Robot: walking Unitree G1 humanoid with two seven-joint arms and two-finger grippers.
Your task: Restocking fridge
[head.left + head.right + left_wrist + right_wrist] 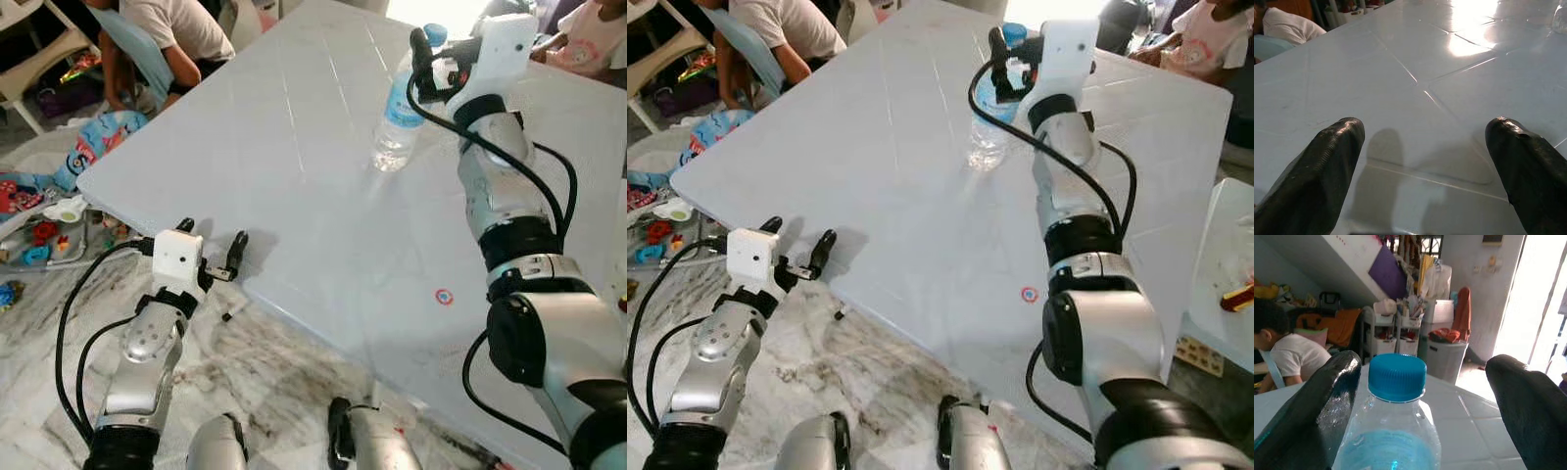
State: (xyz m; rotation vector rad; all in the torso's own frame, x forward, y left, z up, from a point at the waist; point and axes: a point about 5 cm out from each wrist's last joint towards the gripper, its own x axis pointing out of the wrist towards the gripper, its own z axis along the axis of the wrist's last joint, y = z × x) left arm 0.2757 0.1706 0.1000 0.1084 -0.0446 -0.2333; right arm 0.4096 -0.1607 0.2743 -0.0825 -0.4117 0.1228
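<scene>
A bottle (399, 122) stands upright on the table (294, 176), toward its far side and right of the middle. The right gripper (428, 59) is up at the bottle's neck, a finger (1312, 411) on either side of the cap (1397, 377). The left gripper (211, 250) hangs at the table's near left edge, fingers apart, just over the tabletop. Toys (39, 211) lie on the floor left of the table. One person (167, 39) sits beyond the far left corner, another (588, 39) beyond the far right.
</scene>
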